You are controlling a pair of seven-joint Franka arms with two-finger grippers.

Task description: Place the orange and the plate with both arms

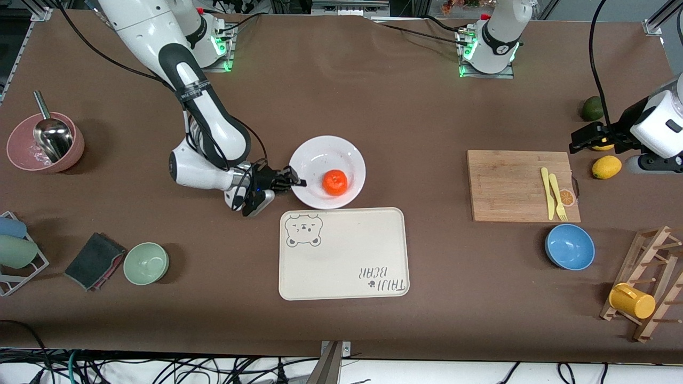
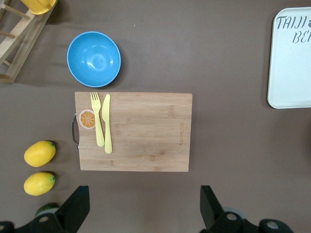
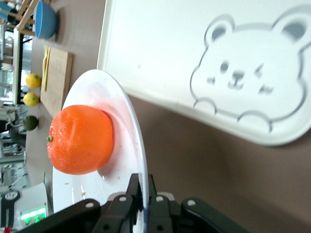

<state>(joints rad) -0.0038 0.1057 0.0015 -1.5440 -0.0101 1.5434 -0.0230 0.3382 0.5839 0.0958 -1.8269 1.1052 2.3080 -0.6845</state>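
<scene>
**Plate pinched at the rim, orange riding on it**

The right gripper [image 1: 296, 182] is clamped on the edge of the plate [image 1: 320, 157], its fingers pressed together over the thin white rim at the side toward the right arm's end of the table. The orange [image 1: 335, 182] sits on the plate, off-centre, toward the rim nearest the front camera. Just beside that rim lies the cream tray [image 1: 341, 277] with the bear drawing, which looks like the likely place for the plate.

To my eye the trick now is keeping the plate level: the fruit is round and loose, and any tilt would send it rolling off. A slow, flat carry with only a small lift over the tray's lip seems wisest, as a one-sided pinch invites sagging.

The left gripper [image 2: 141, 213] waits with fingers spread wide, over bare table beside the cutting board [image 2: 133, 131].
</scene>
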